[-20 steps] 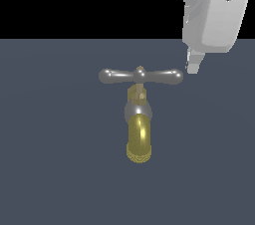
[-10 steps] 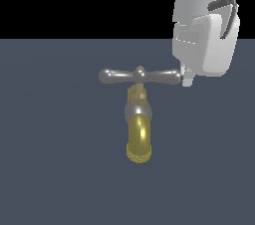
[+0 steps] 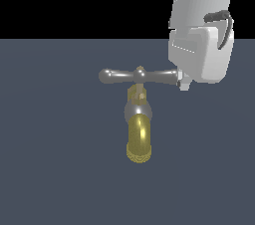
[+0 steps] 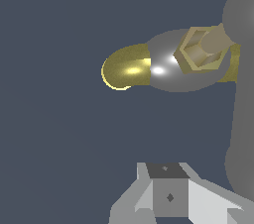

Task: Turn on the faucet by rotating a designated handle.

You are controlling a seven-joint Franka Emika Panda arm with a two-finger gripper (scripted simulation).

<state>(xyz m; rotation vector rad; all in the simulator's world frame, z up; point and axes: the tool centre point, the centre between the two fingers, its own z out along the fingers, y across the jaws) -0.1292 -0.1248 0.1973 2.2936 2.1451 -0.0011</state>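
The faucet (image 3: 139, 137) has a brass spout curving down toward the camera and a grey body. It also shows in the wrist view (image 4: 130, 67). The silver handle (image 3: 122, 76) lies level across the top, and in the wrist view it is a grey bar (image 4: 242, 99). My gripper (image 3: 183, 85) hangs at the handle's end on the exterior view's right, its tip touching or just beside that end. The fingers (image 4: 168, 194) look pressed together with nothing between them. The white hand hides the handle's very tip.
The faucet stands on a flat dark blue-grey floor (image 3: 55, 169). A brass hex nut (image 4: 198, 53) sits on the body under the handle. Nothing else is in view.
My gripper has come down and moved toward the exterior view's left, from above and beside the handle's end to right against it. The handle has not visibly turned.
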